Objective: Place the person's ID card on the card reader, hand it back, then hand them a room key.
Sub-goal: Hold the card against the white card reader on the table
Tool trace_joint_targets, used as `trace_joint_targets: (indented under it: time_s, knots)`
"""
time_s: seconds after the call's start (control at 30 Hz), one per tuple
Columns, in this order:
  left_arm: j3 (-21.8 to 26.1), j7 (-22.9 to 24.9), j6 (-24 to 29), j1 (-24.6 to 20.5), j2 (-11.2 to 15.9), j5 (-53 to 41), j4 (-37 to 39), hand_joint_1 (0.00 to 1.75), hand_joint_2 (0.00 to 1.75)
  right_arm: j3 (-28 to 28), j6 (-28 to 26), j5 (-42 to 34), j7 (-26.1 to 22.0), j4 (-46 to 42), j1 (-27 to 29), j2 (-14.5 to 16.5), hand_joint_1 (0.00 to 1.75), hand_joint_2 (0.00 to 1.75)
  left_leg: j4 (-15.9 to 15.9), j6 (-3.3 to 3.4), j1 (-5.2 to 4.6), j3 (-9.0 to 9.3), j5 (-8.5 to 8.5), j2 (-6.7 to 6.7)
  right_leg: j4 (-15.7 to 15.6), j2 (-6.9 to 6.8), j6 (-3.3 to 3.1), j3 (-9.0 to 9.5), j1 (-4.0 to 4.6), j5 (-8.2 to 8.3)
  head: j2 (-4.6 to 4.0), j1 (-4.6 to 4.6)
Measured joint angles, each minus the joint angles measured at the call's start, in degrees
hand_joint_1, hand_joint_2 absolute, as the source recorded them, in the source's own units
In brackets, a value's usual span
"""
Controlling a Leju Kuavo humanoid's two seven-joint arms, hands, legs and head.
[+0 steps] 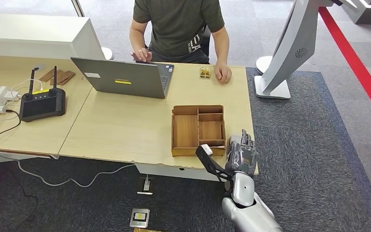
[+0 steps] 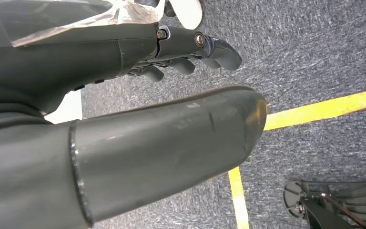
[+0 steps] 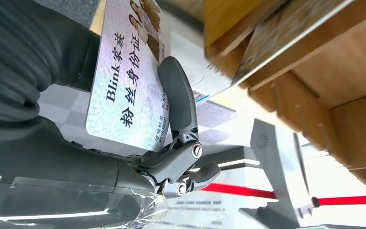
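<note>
Right hand point(image 1: 241, 151) grips the ID card point(image 3: 124, 90) beside the wooden tray point(image 1: 174, 130) — left hand point(image 2: 181, 52) hangs unclenched, holding nothing.

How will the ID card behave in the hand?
The ID card looks flat and unbent under a finger, so probably stiff. Its glossy face may be slippery. It seems thin, so likely light and easily shifted in the right hand.
</note>
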Motion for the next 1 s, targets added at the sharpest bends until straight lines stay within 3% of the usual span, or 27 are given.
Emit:
trace_joint_targets:
  time_s: [0.53, 1.0]
  knots:
    - [1.93, -0.14, -0.34, 0.01, 0.00, -0.70, 0.03, 0.00, 0.00, 0.00, 2.38, 3.72, 5.33, -4.17, -0.64, -4.96, 1.75, 1.75, 0.00, 0.00, 0.00, 0.00, 0.00, 0.00, 0.00, 0.00, 0.00, 0.00, 0.00, 0.00, 0.00, -0.01]
    - [2.79, -1.31, -1.05, 0.00, 0.00, -0.70, 0.08, 0.00, 0.00, 0.56, 1.78, 3.20, 4.24, -4.75, 0.45, -5.33, 1.75, 1.75, 0.00, 0.00, 0.00, -0.01, 0.00, 0.00, 0.00, 0.00, 0.00, -0.01, 0.00, 0.00, 0.00, 0.01]
